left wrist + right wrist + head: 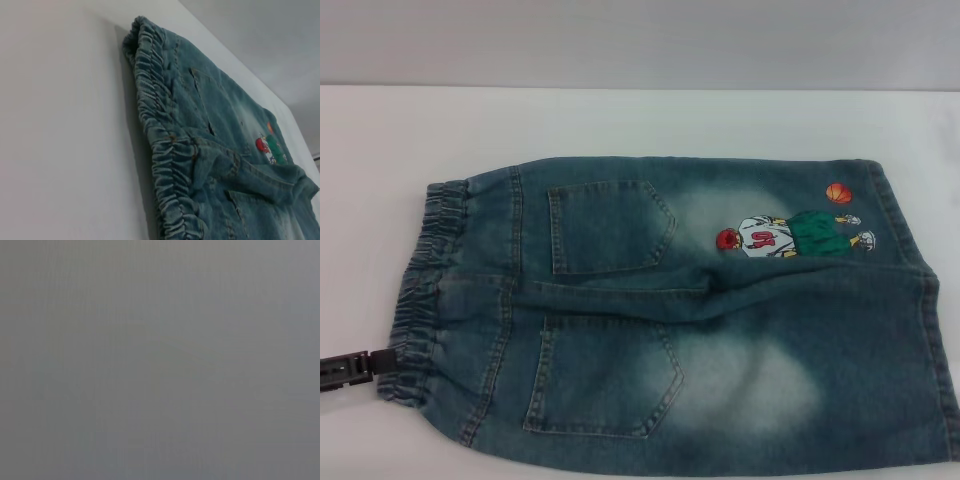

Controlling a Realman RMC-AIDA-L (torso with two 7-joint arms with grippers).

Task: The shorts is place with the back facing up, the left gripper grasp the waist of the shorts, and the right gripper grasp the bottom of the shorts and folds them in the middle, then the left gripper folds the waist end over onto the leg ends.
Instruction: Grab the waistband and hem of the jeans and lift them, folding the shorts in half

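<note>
The shorts [700, 320] lay spread flat on the white tabletop [640, 120], back side up, with both patch pockets showing. The waist [420, 290], a gathered elastic band, formed the left end of the garment, while the leg ends [920, 300] reached to the right and ran partly out of sight at the right and near edges. An embroidered basketball player [790, 238] in a white top and green shorts lay along the far leg, with an orange ball [839, 193] just beyond it toward the far hem. The far pocket [610, 225] and the near pocket [605, 375] sat side by side close to the waistband. The left end effector [365, 365] reached in from the left edge at the near corner of the waistband, its dark tip touching or just beside the ruched denim; whether it was released or clenched on the fabric could not be told. From the left wrist the ruched band [160, 130] stood close, with the embroidery [267, 147] farther off. The right wrist view showed only blank grey, and the right end effector did not appear anywhere.
</note>
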